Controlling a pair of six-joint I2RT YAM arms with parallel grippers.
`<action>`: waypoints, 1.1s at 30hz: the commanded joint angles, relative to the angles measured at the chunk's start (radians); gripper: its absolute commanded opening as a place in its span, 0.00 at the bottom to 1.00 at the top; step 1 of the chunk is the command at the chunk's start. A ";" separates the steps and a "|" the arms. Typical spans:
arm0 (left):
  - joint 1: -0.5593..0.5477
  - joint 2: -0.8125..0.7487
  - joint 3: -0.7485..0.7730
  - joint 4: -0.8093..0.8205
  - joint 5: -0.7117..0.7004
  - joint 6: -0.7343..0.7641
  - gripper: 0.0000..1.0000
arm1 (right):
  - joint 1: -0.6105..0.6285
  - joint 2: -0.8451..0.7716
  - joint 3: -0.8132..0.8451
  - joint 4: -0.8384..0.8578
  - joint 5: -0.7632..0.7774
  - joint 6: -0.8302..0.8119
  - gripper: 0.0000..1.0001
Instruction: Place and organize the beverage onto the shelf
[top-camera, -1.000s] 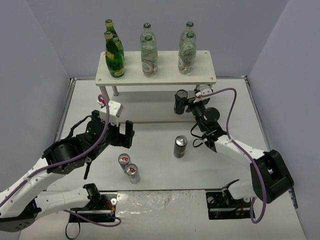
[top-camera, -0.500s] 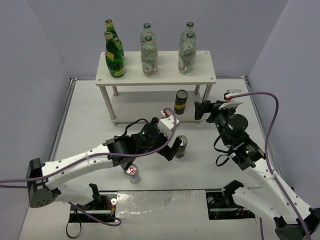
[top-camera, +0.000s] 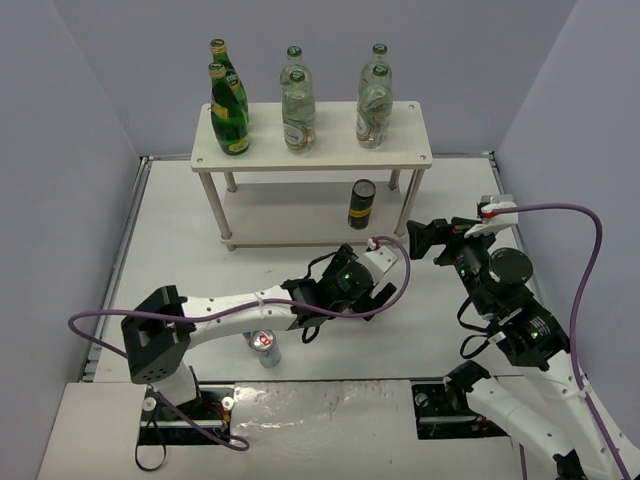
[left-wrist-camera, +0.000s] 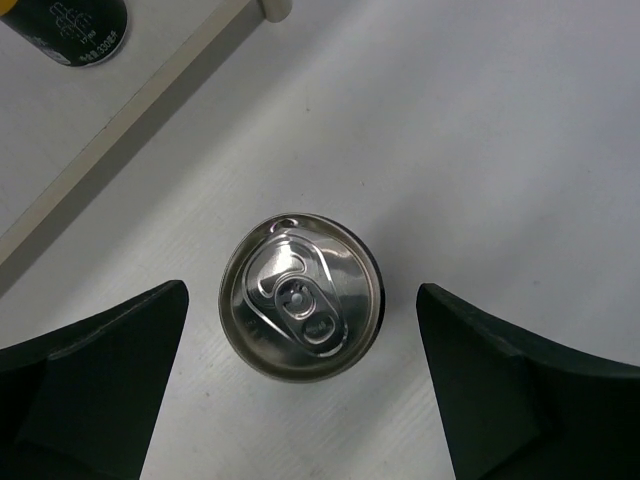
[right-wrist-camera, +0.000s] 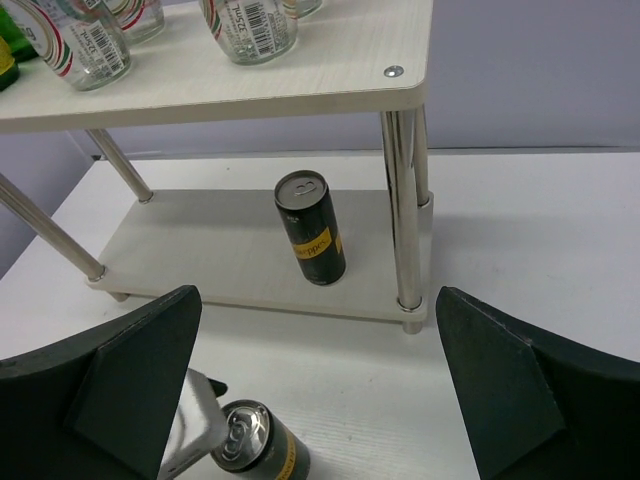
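Lower wide-open left hand straight over upright black can, midway between side edges of desk; keep centred, close below rim.

green bottles: 2 | clear bottles: 4 | black cans: 2 | silver cans: 1 visible, perhaps more hidden

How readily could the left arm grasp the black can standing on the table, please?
Likely yes: the left end effector hangs open directly above the can, straddling it with nothing in between. It probably only needs lowering and closing.
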 joint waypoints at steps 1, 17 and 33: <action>0.002 0.011 0.042 0.105 -0.077 -0.013 0.99 | -0.004 0.001 0.033 -0.002 -0.050 0.003 1.00; -0.021 -0.167 0.099 -0.177 -0.224 -0.031 0.02 | -0.005 0.007 -0.062 0.142 -0.313 -0.026 1.00; 0.183 -0.460 0.507 -0.939 -0.087 -0.111 0.02 | 0.235 0.336 -0.174 0.786 -0.801 -0.109 0.98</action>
